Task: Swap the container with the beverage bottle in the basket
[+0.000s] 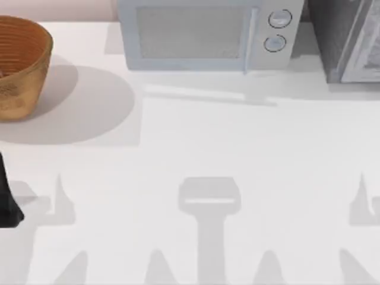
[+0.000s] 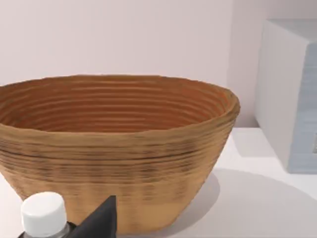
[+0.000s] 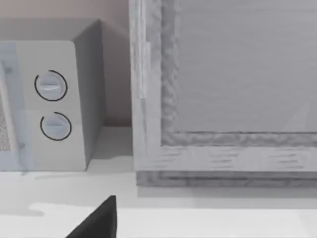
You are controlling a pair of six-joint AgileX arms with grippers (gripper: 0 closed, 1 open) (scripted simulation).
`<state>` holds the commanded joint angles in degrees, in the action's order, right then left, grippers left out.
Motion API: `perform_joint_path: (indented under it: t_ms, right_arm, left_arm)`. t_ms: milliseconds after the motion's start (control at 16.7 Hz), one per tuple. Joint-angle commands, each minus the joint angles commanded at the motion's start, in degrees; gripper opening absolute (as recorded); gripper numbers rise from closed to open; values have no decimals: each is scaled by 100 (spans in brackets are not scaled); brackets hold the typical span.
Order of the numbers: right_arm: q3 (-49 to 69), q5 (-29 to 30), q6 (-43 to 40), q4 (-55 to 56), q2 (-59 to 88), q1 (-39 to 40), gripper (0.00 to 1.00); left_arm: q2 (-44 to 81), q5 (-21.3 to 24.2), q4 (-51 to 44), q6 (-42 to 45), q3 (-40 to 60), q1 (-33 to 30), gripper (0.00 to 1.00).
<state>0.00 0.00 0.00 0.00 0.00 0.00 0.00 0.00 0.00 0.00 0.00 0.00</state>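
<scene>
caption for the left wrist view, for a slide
Wicker basket on the white table, white-capped bottle in front, microwave beside.

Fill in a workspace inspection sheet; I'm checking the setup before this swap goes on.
Surface: white table, arm shadows across it.
Job's things: basket upright at back left, its floor hidden; white-capped bottle close before the basket, by the left hand.
Clutter: nothing seen.
Hands: left hand at the table's left edge; right hand facing the grey cabinet.
Cables: nothing seen.
Surroundings: microwave at back centre, grey cabinet at back right.
</scene>
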Motion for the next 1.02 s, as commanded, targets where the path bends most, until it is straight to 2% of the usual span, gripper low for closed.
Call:
perform_joint_path:
  t_ms: [240,480,720,1020]
  right_arm:
    - [0,0,0,0,0,0,100]
    - [0,0,0,0,0,0,100]
    - [0,0,0,0,0,0,100]
    - [0,0,0,0,0,0,100]
  left_arm:
    - [149,-11,-109,4,71,38,100]
    - [1040,-4,-665,58,705,212,100]
    - [2460,111,-1452,184,2016,415,100]
    - [4758,373,-2679,409,4295,687,100]
